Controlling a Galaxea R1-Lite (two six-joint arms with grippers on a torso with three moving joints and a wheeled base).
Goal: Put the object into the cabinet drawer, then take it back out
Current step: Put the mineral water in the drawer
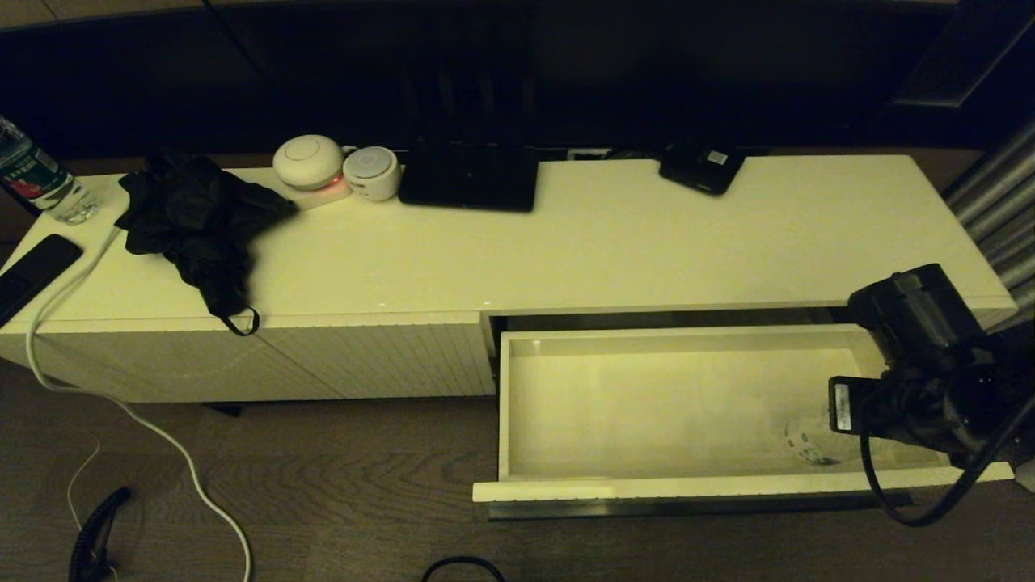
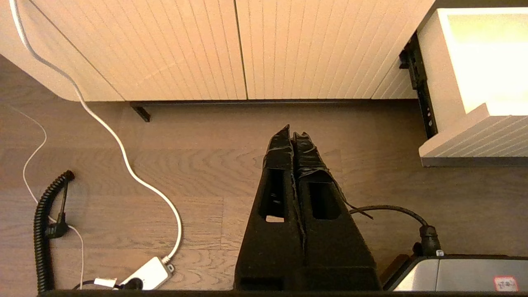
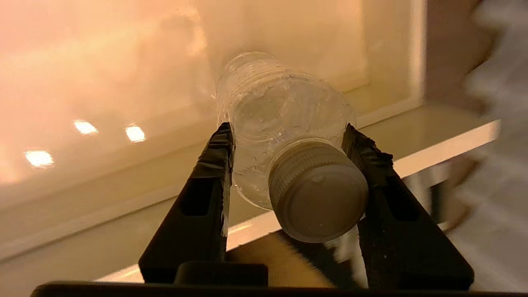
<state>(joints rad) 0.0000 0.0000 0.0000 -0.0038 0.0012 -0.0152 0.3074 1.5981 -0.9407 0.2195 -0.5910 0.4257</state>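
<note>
**Bottle gripped inside the open drawer**

Reaching down over the drawer's (image 1: 687, 404) right end, the right gripper (image 3: 288, 140) had its two black fingers (image 3: 214, 161) clamped on the shoulder of the bottle (image 3: 284, 119), one on each side, just below the cap (image 3: 319, 194). The cap faced back toward the wrist, and the ridged clear body ran away from the fingertips into the drawer's pale interior. In the head view only the bottle's lower end (image 1: 808, 443) showed, a faint patterned band near the drawer's front right corner, with the arm covering the rest; whether it touched the drawer floor could not be told. The drawer stood pulled well out from the cabinet (image 1: 566, 242), its ribbed front nearest the robot.

Far off to the other side, the left gripper (image 2: 292, 134) hung over the wooden floor (image 2: 206, 173) with its fingers pressed together and holding nothing. Ahead of its tips was the cabinet's ribbed front panel (image 2: 185, 49), and the drawer's left corner (image 2: 462, 140) lay off to one side. A white cable (image 2: 123, 152) and a coiled black cord (image 2: 41, 231) trailed across the floor on the opposite side of it.

On the cabinet top, well away from both grippers, sat a second bottle (image 1: 36, 178), a black cloth (image 1: 194, 218) and two round white devices (image 1: 335, 166).
</note>
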